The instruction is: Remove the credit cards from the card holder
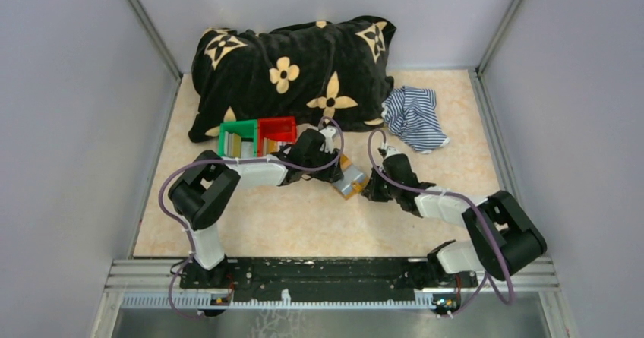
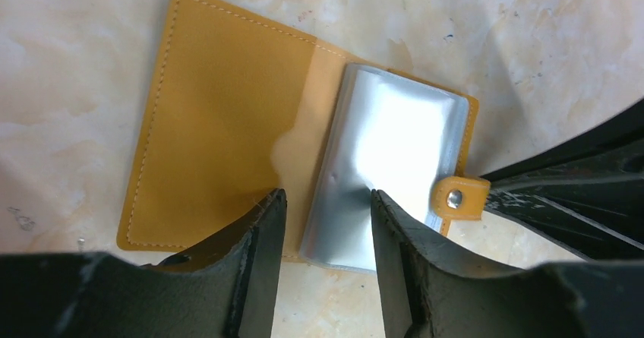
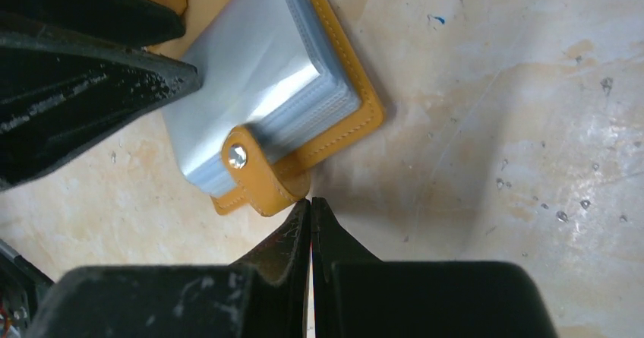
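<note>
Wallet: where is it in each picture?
Top: wallet mid-table, down-right of the red bin.
Left wrist: centre, open, above the left claw.
Right wrist: upper left, above the right claw.
Shared landmark: snap tab, at the wallet's right edge in left wrist, bottom edge in right wrist; small but visible in top.

No writing, brand or number can be read on the card holder (image 2: 220, 125) or anything else.
</note>
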Robot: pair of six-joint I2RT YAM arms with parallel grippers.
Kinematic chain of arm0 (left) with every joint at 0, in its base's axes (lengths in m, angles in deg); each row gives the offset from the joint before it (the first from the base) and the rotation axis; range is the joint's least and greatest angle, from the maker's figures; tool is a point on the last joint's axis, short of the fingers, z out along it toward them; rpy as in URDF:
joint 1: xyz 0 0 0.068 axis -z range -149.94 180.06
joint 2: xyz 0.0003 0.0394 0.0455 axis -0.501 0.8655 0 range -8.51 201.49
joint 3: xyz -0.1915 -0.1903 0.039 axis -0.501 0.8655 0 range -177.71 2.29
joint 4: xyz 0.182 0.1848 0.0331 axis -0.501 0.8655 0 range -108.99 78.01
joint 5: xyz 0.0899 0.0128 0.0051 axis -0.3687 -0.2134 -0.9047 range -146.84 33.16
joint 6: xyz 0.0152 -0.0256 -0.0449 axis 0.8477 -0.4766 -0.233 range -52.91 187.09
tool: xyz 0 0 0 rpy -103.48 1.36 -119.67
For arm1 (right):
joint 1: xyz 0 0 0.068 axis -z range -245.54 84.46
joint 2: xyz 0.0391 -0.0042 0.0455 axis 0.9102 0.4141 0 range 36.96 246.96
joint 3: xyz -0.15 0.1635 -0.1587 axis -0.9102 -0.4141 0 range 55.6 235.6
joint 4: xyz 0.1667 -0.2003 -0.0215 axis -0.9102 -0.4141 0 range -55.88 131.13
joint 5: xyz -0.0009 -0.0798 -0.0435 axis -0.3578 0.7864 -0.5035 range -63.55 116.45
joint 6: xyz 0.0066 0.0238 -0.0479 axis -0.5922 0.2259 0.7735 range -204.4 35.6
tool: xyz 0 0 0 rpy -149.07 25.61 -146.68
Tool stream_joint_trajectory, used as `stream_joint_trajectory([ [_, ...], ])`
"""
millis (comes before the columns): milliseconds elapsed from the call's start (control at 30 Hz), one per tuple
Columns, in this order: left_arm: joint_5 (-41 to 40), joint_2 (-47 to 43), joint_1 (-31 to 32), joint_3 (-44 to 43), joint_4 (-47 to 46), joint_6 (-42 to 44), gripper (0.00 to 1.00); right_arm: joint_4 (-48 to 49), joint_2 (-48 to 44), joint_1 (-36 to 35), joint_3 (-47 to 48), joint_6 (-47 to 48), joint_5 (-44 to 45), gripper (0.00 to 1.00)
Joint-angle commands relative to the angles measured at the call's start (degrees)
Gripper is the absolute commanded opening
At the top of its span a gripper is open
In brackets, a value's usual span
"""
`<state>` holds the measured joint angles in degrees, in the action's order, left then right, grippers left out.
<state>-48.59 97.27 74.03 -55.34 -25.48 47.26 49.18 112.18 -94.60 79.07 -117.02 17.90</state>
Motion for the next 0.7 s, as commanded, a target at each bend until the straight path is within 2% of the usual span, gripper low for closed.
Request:
stream_joint_trajectory([
  [0, 3.7, -0.5, 0.2, 4.2, 0.2, -4.8, 0.51, 4.3, 4.2, 0.4, 3.8, 0.4, 0.5, 0.00],
  [233, 5.9, -3.5, 0.3, 8.6, -1.4, -9.8, 0.49, 8.4, 11.8, 1.8, 8.4, 0.9, -0.9, 0.00],
  [433, 5.6, -5.5, 0.6, 10.8, -0.9, -12.2, 0.49, 8.0, 15.9, 3.2, 14.2, 1.4, -0.9, 0.00],
  [667, 4.6, -4.8, 0.6, 9.7, 0.0, -12.0, 0.48, 0.7, 8.0, 5.8, 16.4, 6.2, 3.0, 0.00],
])
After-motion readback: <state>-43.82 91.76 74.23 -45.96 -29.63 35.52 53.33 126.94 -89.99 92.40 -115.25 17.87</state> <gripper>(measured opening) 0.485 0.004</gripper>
